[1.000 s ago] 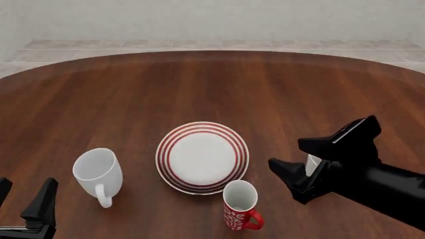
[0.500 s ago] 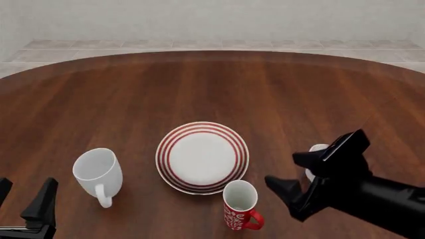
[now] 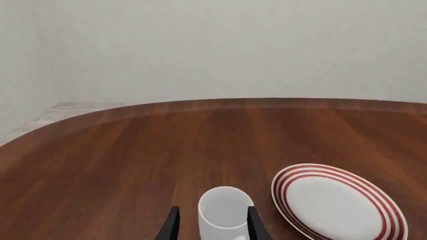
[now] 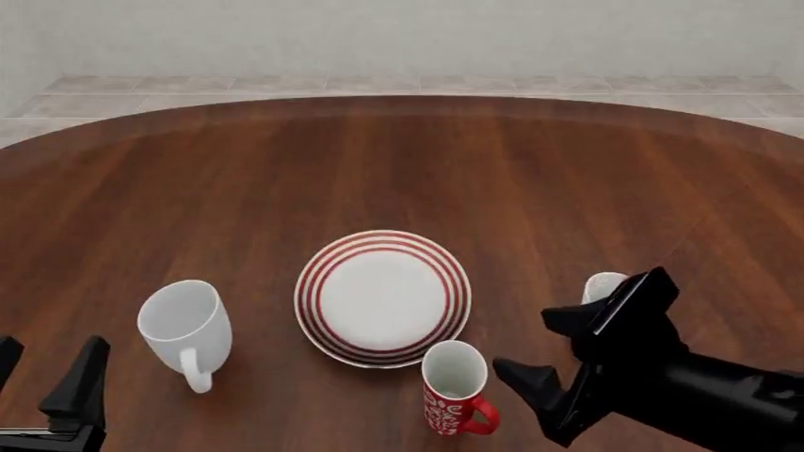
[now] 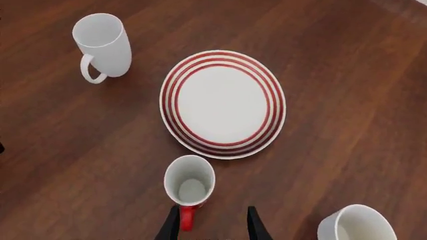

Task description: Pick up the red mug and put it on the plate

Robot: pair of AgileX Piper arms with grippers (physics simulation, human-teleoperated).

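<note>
The red mug (image 4: 455, 384) stands upright just in front of the plate (image 4: 382, 298), its handle pointing right. In the right wrist view the red mug (image 5: 190, 183) is seen from above, with the plate (image 5: 223, 102) beyond it. My right gripper (image 4: 530, 343) is open and empty, hovering just right of the mug and apart from it. In its own view the right gripper (image 5: 211, 227) has the mug's handle near one finger. My left gripper (image 4: 48, 365) is open and empty at the near left edge. The plate also shows in the left wrist view (image 3: 337, 206).
A plain white mug (image 4: 186, 326) stands left of the plate, ahead of my left gripper (image 3: 212, 229); it also shows in both wrist views (image 3: 224, 212) (image 5: 103, 44). Another white mug (image 4: 602, 285) stands behind my right gripper (image 5: 353, 226). The brown table (image 4: 402, 169) stretches far back.
My right gripper has moved down and left, toward the near edge and closer to the red mug, uncovering the white mug behind it. The left arm has not moved.
</note>
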